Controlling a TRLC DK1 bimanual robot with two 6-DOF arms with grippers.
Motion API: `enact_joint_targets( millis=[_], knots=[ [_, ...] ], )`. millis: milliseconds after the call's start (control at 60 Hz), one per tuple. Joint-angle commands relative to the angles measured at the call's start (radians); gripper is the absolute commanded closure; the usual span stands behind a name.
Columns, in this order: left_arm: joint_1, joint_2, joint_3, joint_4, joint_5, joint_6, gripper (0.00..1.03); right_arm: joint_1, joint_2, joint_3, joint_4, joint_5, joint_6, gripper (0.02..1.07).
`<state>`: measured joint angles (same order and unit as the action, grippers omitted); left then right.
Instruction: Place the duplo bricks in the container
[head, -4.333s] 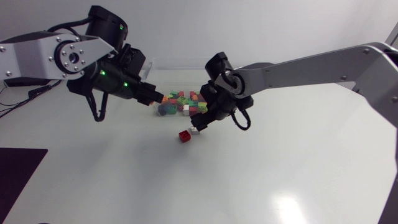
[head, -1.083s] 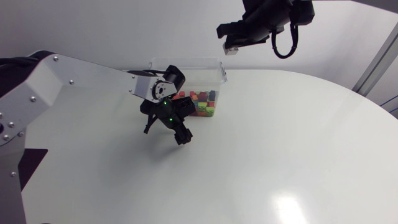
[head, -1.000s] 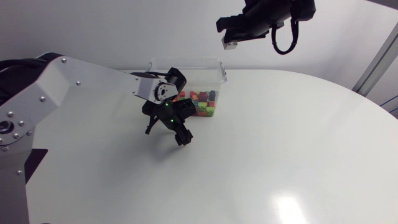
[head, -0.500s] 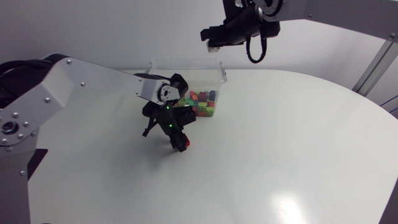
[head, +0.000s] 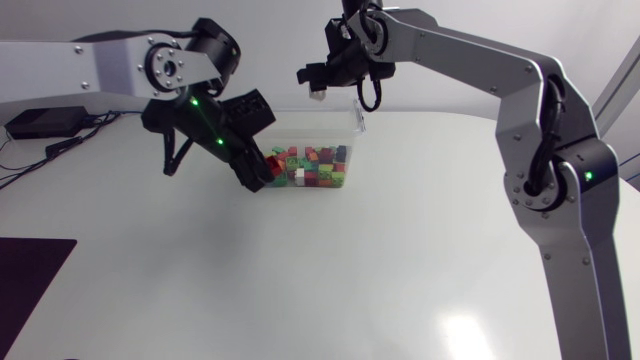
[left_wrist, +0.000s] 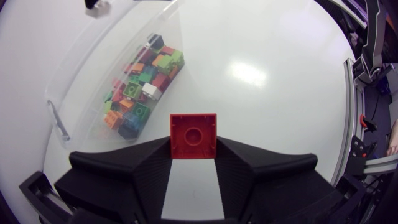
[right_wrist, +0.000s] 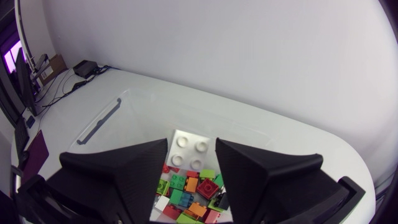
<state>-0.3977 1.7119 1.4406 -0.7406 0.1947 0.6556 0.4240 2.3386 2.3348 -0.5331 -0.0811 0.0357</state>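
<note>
White surface (head: 400, 250), upper centre: left jaws grip a red brick (left_wrist: 193, 135) short of the container (head: 352, 122), right jaws a white brick (right_wrist: 190, 151) above it; early release would likely miss.

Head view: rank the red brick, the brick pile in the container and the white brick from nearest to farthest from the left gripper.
1. The red brick: held between the fingers of the left gripper.
2. The brick pile: in the container, just beside that gripper.
3. The white brick: held by the right gripper, up above the container.
</note>
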Motion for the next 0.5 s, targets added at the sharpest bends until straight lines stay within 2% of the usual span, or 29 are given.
enact_joint_targets(
  millis=[0, 50, 133, 250, 483],
  knots=[
    [0.022, -0.058, 0.017, -0.014, 0.023, -0.014, 0.65, 0.006, 0.034, 0.031, -0.033, 0.006, -0.016, 0.13],
    [0.028, -0.064, 0.029, -0.011, 0.031, -0.027, 0.65, 0.006, 0.018, 0.014, -0.034, 0.012, -0.019, 0.08],
    [0.039, -0.071, 0.050, 0.006, 0.032, -0.048, 0.65, 0.006, -0.044, -0.060, -0.013, 0.029, -0.023, 0.07],
    [0.076, -0.061, 0.095, 0.106, 0.054, -0.146, 0.64, 0.007, -0.177, -0.247, 0.050, 0.053, -0.039, 0.07],
    [0.086, 0.034, 0.193, 0.234, 0.060, -0.264, 0.64, 0.013, -0.455, -0.634, 0.170, 0.086, -0.054, 0.07]
  ],
)
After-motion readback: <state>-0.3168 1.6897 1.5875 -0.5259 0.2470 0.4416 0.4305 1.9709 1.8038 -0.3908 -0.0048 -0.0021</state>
